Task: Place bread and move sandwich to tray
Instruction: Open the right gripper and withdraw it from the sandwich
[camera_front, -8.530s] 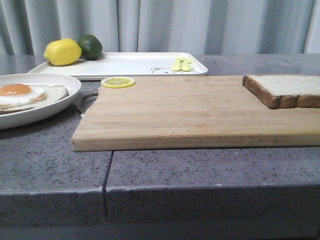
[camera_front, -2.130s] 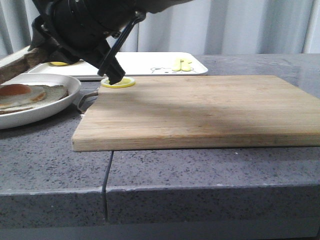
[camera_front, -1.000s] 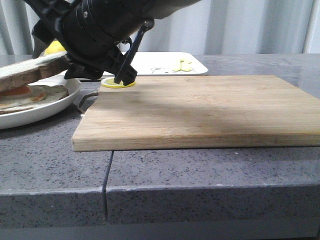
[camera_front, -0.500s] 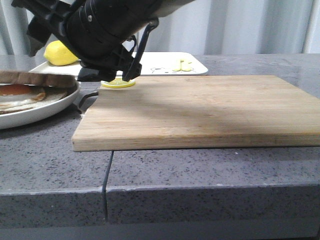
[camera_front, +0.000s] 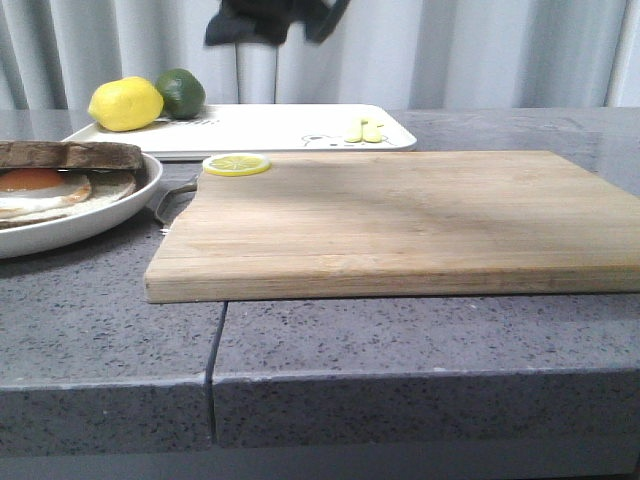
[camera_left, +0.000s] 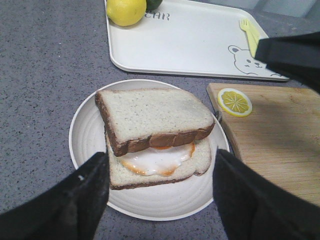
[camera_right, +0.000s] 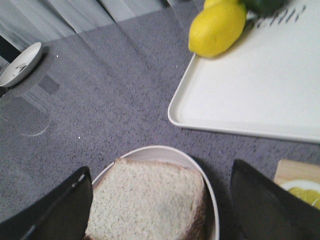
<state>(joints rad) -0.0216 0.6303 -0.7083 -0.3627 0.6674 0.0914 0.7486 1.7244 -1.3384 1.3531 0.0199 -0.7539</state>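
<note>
Bread (camera_left: 152, 114) lies skewed atop the sandwich (camera_left: 159, 161), hiding most of the egg, on the white plate (camera_left: 85, 136) beside the tray (camera_left: 187, 42). Both claws hang spread and empty above it: the left gripper (camera_left: 157, 200) with its tips in view, the right gripper (camera_right: 160, 210) likewise. In the front view the plate is cropped, and only a dark scrap of arm shows at the top.

Pale bread (camera_left: 152, 114) with dark brown crust; white egg (camera_left: 156, 160) (orange-edged); white tray (camera_left: 190, 42) with bear drawing; yellow lemon (camera_front: 125, 104).
</note>
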